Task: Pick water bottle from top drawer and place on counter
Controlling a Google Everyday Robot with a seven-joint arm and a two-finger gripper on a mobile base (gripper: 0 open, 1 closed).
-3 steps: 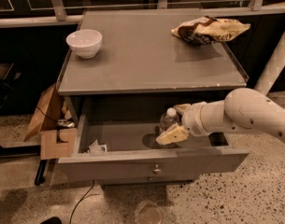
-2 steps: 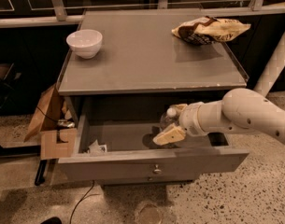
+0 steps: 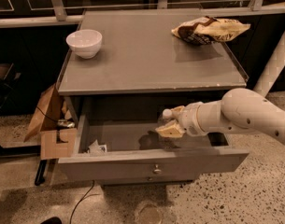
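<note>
In the camera view, your gripper [image 3: 172, 122], over the open top drawer [image 3: 151, 164], seems to be still closing on the water bottle [image 3: 166, 114]; bring it outward, then up past the edge of the counter [image 3: 146, 55], keeping it upright.

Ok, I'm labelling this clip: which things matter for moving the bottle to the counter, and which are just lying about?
Job: water bottle, top drawer, counter, gripper at the bottle inside the drawer.
Lying about: bowl, snack bag, crumpled scrap in the drawer, cardboard box.
</note>
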